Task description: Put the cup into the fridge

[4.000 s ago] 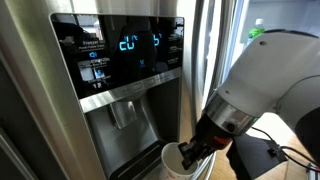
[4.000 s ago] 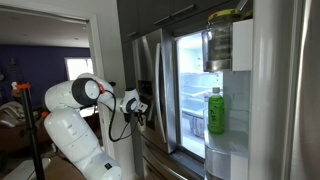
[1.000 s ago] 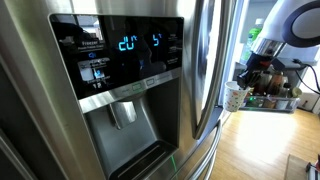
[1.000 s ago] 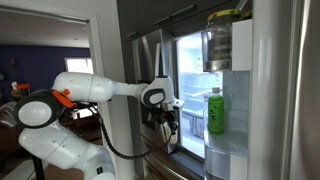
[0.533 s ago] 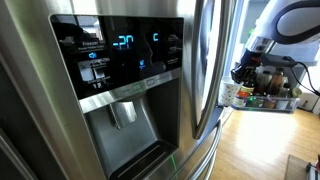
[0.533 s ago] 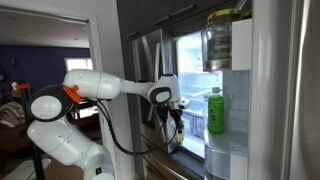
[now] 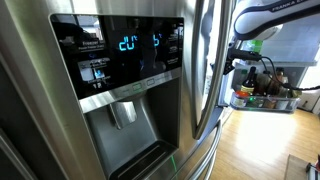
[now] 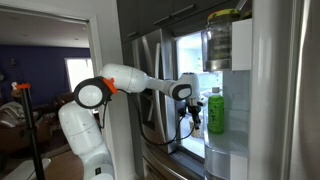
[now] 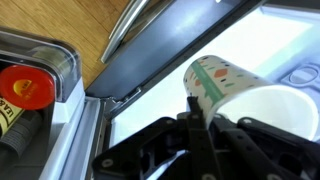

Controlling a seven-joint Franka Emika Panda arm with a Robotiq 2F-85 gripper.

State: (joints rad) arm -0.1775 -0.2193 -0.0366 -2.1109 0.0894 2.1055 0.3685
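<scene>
Had gripper (image 9: 200, 128) clamped on rim of cup (image 9: 250, 95); cup in air at open fridge (image 8: 148, 60) doorway, near green bottle (image 8: 215, 112). Carry mostly done, I judged. Left: reach shelf, set cup down, release.

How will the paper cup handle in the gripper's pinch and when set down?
Probably thin-walled and crushable: the cup looks like paper, pinched at its rim by the gripper. Visible interior looks empty, so likely very light. Wider at the rim, so probably tippy once released.
</scene>
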